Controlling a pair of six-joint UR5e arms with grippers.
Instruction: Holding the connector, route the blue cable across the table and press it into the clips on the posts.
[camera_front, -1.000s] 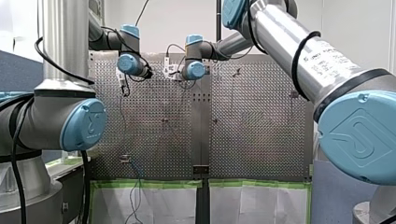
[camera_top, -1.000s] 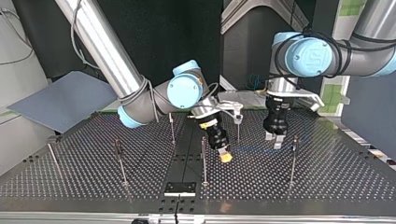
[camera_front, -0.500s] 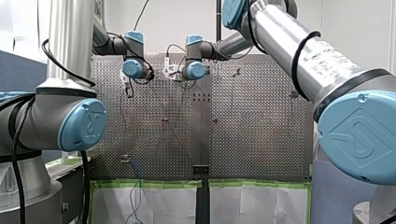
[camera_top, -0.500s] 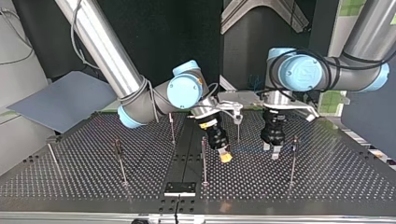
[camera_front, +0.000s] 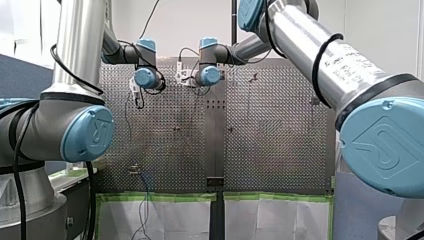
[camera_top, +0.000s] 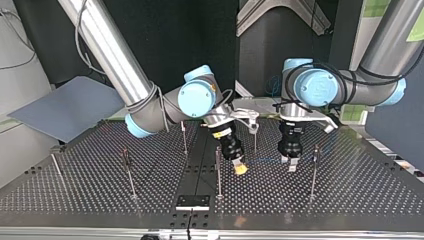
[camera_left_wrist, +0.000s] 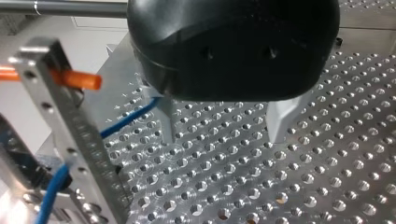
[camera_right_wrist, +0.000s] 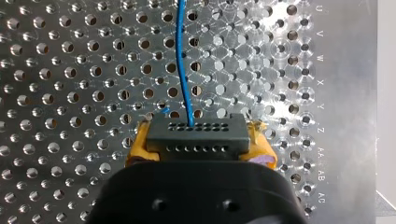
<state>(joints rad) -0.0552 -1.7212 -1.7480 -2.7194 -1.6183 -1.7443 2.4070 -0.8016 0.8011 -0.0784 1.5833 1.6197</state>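
Right wrist view: my right gripper (camera_right_wrist: 198, 150) clamps the dark connector (camera_right_wrist: 196, 133); the blue cable (camera_right_wrist: 183, 70) runs ahead from the connector. Left wrist view: my left gripper (camera_left_wrist: 224, 133) stands with fingers apart. Top view: it hangs near the connector.

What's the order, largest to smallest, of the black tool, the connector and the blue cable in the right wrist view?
1. my right tool: its black body, though nearest the camera.
2. connector.
3. blue cable: long but thinnest.
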